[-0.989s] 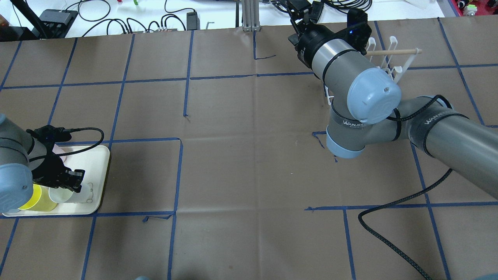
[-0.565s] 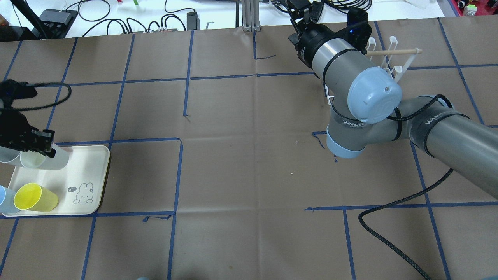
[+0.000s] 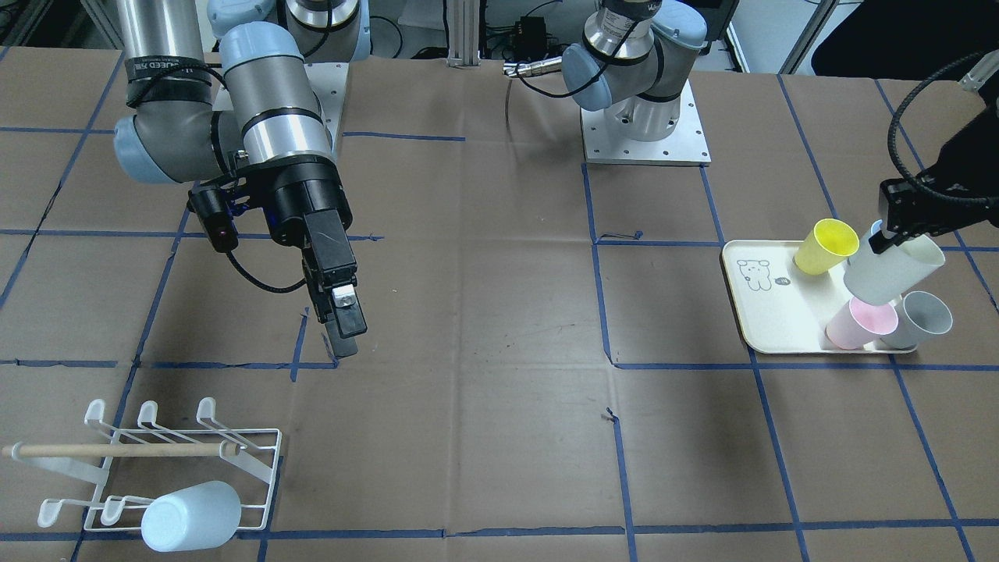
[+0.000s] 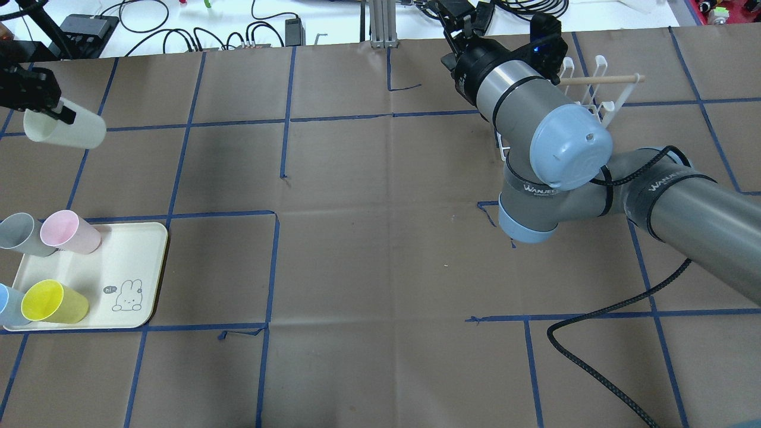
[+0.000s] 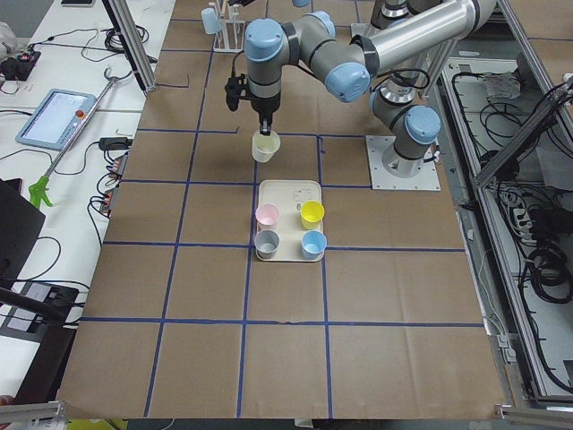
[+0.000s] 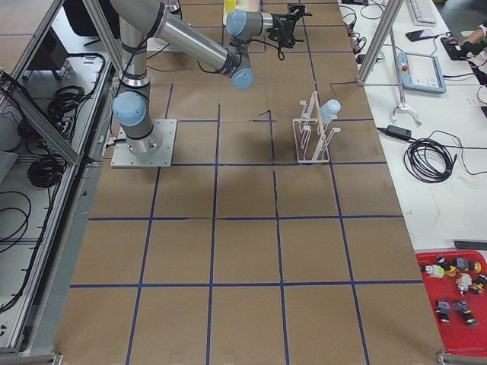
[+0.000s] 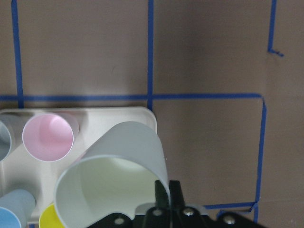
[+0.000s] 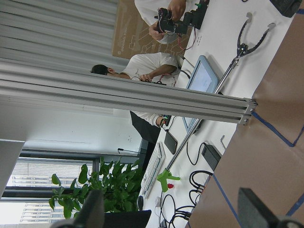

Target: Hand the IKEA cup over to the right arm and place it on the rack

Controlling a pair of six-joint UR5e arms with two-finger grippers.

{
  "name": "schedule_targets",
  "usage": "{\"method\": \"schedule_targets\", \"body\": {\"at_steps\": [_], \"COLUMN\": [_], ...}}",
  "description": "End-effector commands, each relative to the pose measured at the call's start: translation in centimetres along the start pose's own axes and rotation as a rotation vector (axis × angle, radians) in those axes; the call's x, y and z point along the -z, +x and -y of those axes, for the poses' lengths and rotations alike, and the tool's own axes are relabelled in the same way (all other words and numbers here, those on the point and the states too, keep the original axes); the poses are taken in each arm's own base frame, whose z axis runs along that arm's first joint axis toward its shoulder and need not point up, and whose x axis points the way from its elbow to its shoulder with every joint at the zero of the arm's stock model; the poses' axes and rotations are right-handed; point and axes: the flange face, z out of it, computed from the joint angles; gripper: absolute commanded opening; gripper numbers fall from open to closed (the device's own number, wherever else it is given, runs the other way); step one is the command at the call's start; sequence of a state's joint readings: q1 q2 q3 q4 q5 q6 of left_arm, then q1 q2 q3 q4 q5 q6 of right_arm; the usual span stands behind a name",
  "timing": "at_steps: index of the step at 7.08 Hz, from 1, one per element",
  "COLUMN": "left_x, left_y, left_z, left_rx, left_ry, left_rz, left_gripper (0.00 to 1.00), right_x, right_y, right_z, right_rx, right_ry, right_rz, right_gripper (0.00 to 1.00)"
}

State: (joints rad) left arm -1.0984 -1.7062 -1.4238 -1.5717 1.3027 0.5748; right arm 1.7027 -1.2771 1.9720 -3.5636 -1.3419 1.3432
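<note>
My left gripper (image 4: 58,112) is shut on the rim of a pale cream IKEA cup (image 4: 64,128), held tilted in the air beyond the tray. The left wrist view shows the cup (image 7: 114,175) with the fingers (image 7: 166,190) pinching its wall. The right arm's gripper (image 3: 346,337) hangs above bare table, apart from the white wire rack (image 3: 250,445). Its fingers (image 8: 259,213) stand wide apart in the right wrist view, open and empty. The rack (image 4: 615,98) is partly hidden behind the right arm and holds a light blue cup (image 3: 191,515).
A cream tray (image 4: 140,255) with a rabbit drawing holds pink (image 4: 70,232), grey (image 4: 21,233), yellow (image 4: 54,302) and blue (image 4: 7,304) cups. A black cable (image 4: 600,309) trails over the table by the right arm. People sit beyond the table's far edge.
The left gripper has lifted the cream cup off the tray and carried it toward the table's far side. The right arm has not moved.
</note>
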Motion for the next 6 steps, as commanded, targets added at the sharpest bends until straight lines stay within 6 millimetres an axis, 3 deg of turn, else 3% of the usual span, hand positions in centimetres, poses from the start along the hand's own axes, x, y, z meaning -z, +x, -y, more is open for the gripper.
{"method": "schedule_targets", "body": {"at_steps": [1,3,6], "left_x": [-1.3,-5.1,-12.0], "left_y": [2.5,6.0,11.0], "left_z": [3.2,4.5,3.5], "left_rx": [-0.065,-0.132,-0.377], "left_ry": [0.194,0.388,0.663], "left_rz": [-0.246,-0.54,-0.685], "left_gripper": [0.0,0.0,0.0], "right_x": [0.0,0.0,0.0], "right_y": [0.1,0.0,0.1], "right_z": [-0.1,-0.1,-0.1], "right_rx": [-0.005,-0.006,-0.031], "right_ry": [-0.002,-0.007,-0.007], "right_rz": [0.002,-0.003,-0.006], "right_gripper": [1.0,1.0,1.0]}}
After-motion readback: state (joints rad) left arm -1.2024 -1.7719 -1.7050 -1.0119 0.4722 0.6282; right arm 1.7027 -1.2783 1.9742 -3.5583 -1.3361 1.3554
